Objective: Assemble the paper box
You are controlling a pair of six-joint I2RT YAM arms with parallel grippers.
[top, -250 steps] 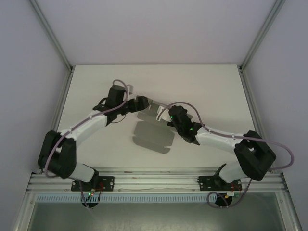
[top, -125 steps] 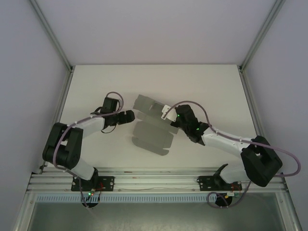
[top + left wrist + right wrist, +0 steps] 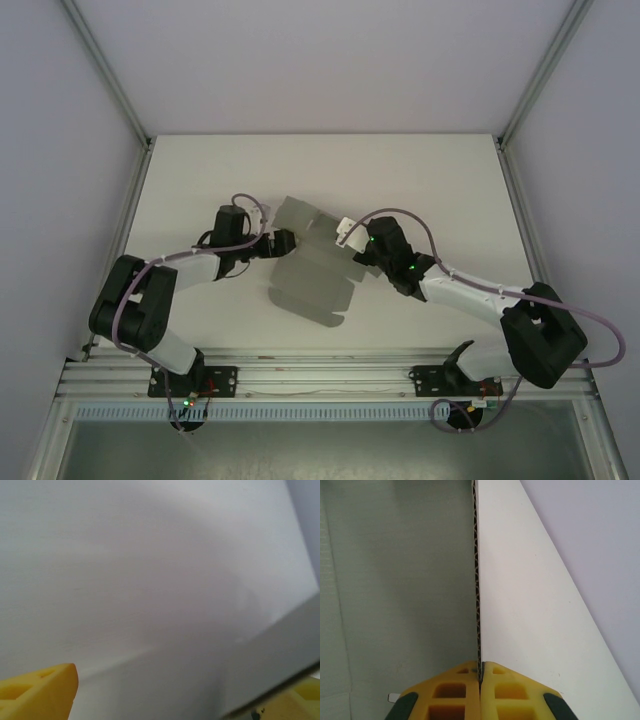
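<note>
The paper box [image 3: 310, 275] is a flat grey die-cut cardboard sheet with flaps, lying mid-table and tilted up along its far part. My right gripper [image 3: 345, 235] is shut on its right edge. In the right wrist view the corrugated edge of the sheet [image 3: 476, 580] runs straight into that shut gripper [image 3: 480, 669]. My left gripper [image 3: 287, 241] sits at the sheet's left edge. In the left wrist view this gripper [image 3: 187, 687] stands open, its yellow fingers [image 3: 40, 692] far apart, and the blurred grey panel [image 3: 200, 630] lies close in front.
The white table [image 3: 430, 180] stretches behind and to both sides of the sheet. Pale walls enclose it on three sides. An aluminium rail [image 3: 330, 375] carrying the arm bases runs along the near edge.
My left gripper drew back to the left off the sheet, then came back to its left edge. The sheet's far flap has opened out and the sheet has shifted slightly.
</note>
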